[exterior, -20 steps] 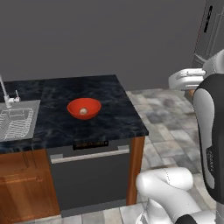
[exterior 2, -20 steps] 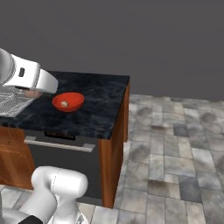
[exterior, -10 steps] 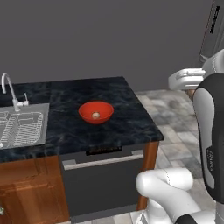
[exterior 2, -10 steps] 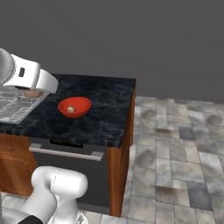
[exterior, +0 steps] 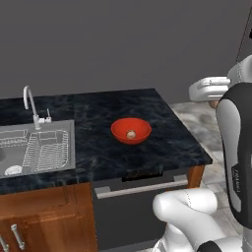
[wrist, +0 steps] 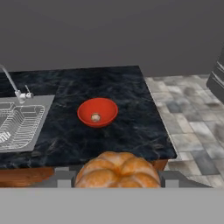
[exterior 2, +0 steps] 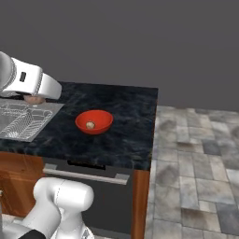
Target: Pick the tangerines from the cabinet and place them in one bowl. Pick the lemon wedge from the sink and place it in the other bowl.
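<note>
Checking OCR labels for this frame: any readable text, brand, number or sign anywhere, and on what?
One roughly readable brand name.
Robot arm: a small vertical brand name on its casing, blurred but roughly readable as "FRANKA".
Red bowl, sink, counter and dishwasher front: no lettering.

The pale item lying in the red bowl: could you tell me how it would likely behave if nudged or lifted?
The pale item looks small and round, so it would probably roll at a nudge. The red bowl has sloping sides that should send it back to the middle. It seems light for the fingers, which already grip an orange item.
</note>
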You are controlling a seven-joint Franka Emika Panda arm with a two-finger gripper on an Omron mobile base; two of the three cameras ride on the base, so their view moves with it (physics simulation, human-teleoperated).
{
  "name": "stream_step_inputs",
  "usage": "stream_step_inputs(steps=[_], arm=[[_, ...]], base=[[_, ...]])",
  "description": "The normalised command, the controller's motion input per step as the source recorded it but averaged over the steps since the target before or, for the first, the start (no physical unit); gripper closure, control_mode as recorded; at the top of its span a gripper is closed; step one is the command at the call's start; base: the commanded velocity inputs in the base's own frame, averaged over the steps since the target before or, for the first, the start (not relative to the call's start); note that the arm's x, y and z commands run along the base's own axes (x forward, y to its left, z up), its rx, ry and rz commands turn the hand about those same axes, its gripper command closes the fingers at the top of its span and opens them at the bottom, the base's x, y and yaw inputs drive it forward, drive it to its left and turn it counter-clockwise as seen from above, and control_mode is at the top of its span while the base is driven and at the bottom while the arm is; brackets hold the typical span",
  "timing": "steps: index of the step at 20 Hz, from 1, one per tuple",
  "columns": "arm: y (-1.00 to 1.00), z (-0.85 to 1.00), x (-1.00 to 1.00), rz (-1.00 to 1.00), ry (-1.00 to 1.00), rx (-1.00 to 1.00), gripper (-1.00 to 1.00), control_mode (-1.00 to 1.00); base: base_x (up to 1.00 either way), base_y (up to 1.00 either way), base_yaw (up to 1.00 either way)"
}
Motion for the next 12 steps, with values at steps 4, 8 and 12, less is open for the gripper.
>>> stream_step_inputs(steps=[4, 8, 12], arm=[[0.00, 0.00, 0.00, 0.00, 0.00, 0.00, 1.00, 1.00], [0.00, 0.00, 0.00, 0.00, 0.00, 0.00, 1.00, 1.00], [0.00, 0.00, 0.00, 0.00, 0.00, 0.00, 1.00, 1.00]], base=[[0.34, 0.34, 0.00], [0.46, 0.23, 0.00], [0.49, 0.26, 0.00]])
